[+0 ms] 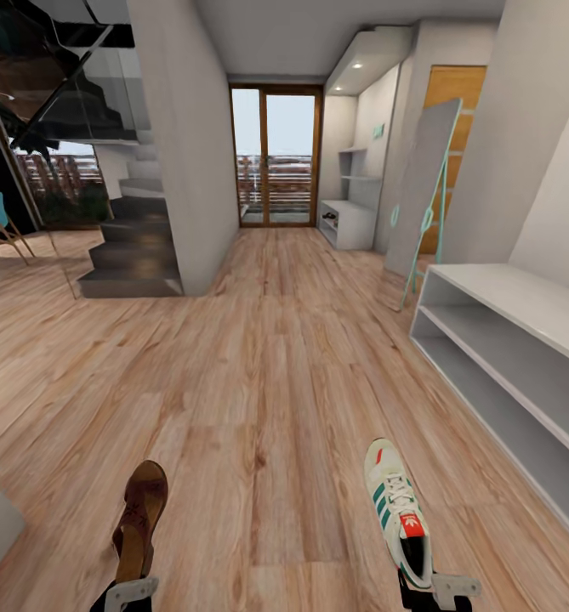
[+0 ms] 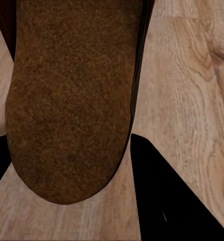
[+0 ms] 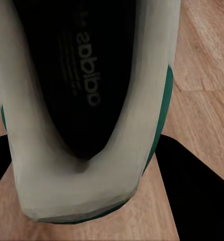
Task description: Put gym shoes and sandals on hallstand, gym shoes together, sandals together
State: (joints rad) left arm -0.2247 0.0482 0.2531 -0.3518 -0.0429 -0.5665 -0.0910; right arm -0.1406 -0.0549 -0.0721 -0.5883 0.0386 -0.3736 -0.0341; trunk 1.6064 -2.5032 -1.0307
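My left gripper [image 1: 131, 589] is shut on a brown sandal [image 1: 139, 518], which is held off the corridor floor [image 1: 267, 365] with its toe pointing forward. Seen from the left wrist, the sandal's sole [image 2: 72, 95] sits between the dark fingers [image 2: 162, 201]. My right gripper [image 1: 435, 586] is shut on a white gym shoe [image 1: 396, 506] with green stripes, held by the heel. The shoe's dark inside [image 3: 82, 75] lies between the fingers [image 3: 197, 186] in the right wrist view. The pale grey hallstand [image 1: 349, 223] with stepped wall shelves stands far down the corridor on the right. The other sandal and gym shoe are on its low shelf.
A plain long white bench [image 1: 522, 340] with open shelves runs along the right wall close by. A tall mirror [image 1: 424, 195] with a teal frame leans beyond it. Grey stairs [image 1: 135, 246] rise at the left. A glass door [image 1: 275, 157] closes the far end.
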